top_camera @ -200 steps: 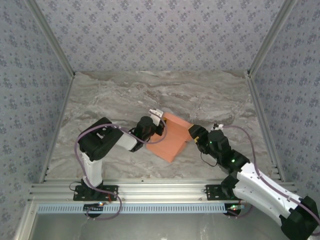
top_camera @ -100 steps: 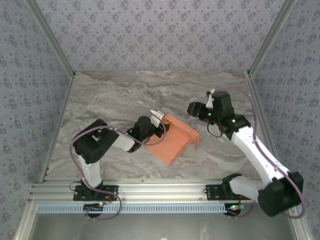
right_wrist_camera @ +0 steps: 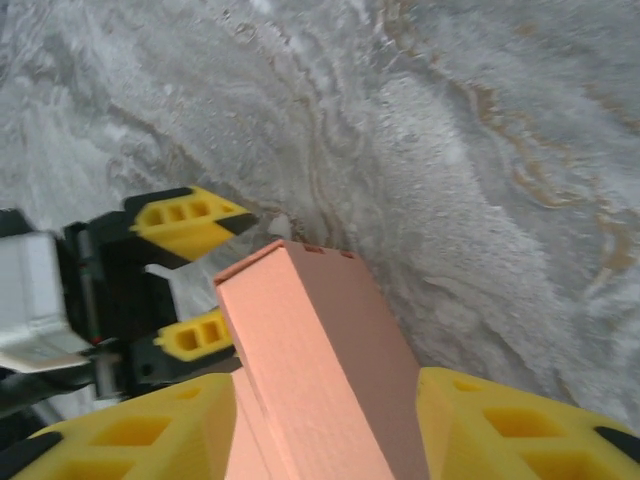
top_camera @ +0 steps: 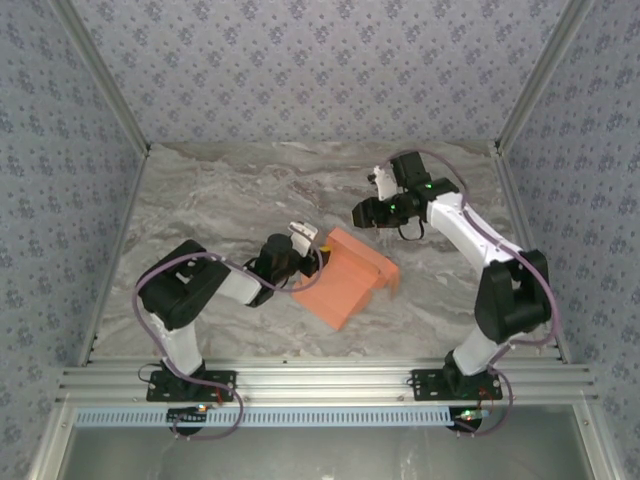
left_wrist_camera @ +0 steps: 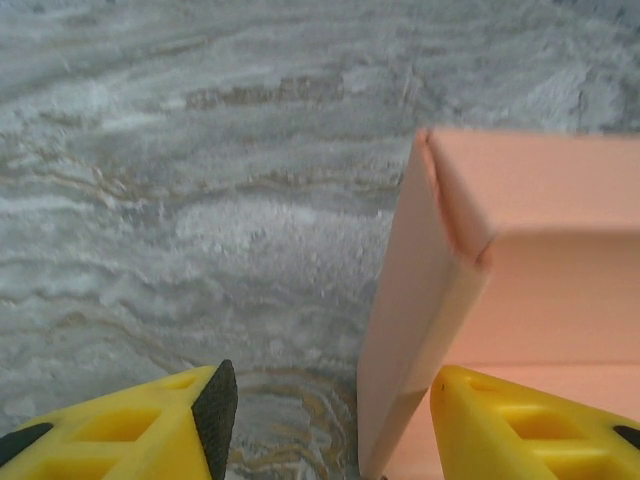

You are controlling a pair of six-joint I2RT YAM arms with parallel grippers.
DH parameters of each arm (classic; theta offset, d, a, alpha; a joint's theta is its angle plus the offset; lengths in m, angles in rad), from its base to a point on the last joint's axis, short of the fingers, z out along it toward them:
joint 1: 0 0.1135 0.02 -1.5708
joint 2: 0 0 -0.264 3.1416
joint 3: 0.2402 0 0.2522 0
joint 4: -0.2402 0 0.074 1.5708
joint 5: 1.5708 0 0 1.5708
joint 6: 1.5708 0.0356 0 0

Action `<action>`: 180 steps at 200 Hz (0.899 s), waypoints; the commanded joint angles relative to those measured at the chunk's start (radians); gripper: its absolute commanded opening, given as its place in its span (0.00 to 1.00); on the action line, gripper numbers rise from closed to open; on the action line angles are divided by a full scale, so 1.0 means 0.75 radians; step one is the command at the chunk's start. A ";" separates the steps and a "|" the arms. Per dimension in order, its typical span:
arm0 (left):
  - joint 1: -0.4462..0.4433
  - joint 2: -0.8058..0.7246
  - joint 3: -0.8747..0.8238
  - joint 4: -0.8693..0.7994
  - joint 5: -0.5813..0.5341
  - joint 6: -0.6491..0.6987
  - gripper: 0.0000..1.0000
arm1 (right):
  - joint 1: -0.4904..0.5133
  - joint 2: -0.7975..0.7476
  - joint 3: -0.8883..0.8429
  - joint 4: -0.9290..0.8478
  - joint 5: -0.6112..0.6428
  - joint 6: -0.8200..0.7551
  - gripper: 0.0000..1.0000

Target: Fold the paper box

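Two arms, one paper box, one marbled tabletop.

Overhead view. One paper box (top_camera: 345,280) of salmon-orange card, partly folded, lies at mid tabletop (top_camera: 220,200), set cornerwise to the near edge, with its right end raised into walls. The left arm (top_camera: 215,285) reaches in low from the left, and the left jaws sit at the box's left edge. The right arm (top_camera: 470,230) bends round from the right. The right jaws hang near the box's far corner, apart from the card.

Left wrist view. Two yellow fingers (left_wrist_camera: 130,430), parted. One upright wall of the paper box (left_wrist_camera: 420,330) stands between them, nearer one finger than the other. Bare tabletop (left_wrist_camera: 200,150) shows between the wall and the farther finger. The left jaws are released and grip nothing. At its far end the wall meets a second wall at a creased corner.

Right wrist view. Two yellow fingers (right_wrist_camera: 520,430), parted; the right jaws are released. The paper box (right_wrist_camera: 320,380) is seen end-on between them. Whether either finger brushes the card cannot be told from here. Past the box's far end are the left arm's two yellow fingers (right_wrist_camera: 190,222), likewise apart, just beside the card.
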 commanded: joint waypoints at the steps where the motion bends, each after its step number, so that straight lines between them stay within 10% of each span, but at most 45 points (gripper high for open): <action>1: 0.003 0.055 0.086 0.016 0.029 0.074 0.54 | -0.011 0.089 0.084 -0.112 -0.138 -0.076 0.49; 180: 0.060 0.308 0.369 -0.127 0.196 0.095 0.26 | -0.042 0.296 -0.002 0.152 -0.468 0.131 0.49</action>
